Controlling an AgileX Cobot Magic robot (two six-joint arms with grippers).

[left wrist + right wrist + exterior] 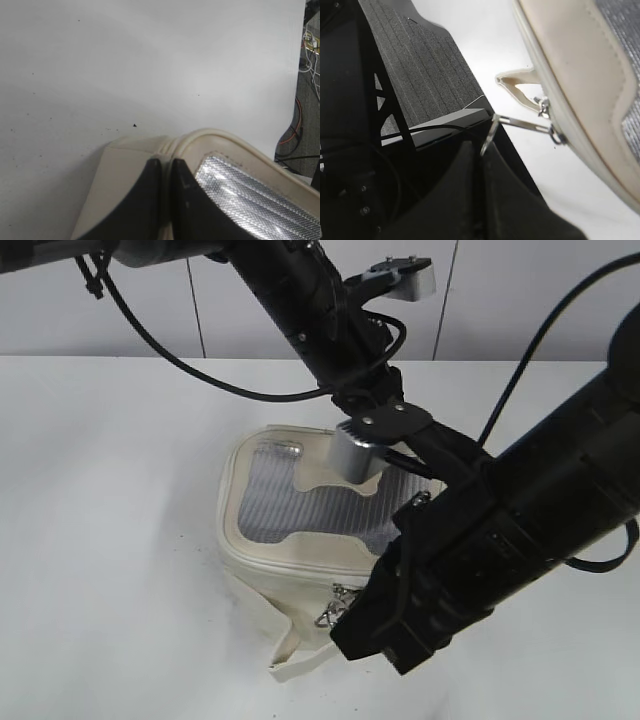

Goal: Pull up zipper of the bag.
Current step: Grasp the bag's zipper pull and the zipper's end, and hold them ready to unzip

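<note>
The cream bag (262, 558) stands mid-table, its lid with the grey ribbed panel facing up. My left gripper (166, 162) is shut on the bag's lid rim (200, 137) at a far corner; in the exterior view its fingertips are hidden behind the right arm. My right gripper (483, 146) is shut on the ring of a silver zipper pull (520, 123), which is stretched taut out from the zipper track (570, 145) on the bag (585, 75). A second pull (543, 106) hangs beside it. In the exterior view the right gripper (345, 625) is at the bag's near corner by the pulls (335, 605).
The loose cream strap-flap (298, 655) lies on the white table (110, 540) at the bag's front, also in the right wrist view (517, 80). A dark ribbed surface (420, 65) lies beyond the table edge. Cables (309, 45) hang past the table's right edge.
</note>
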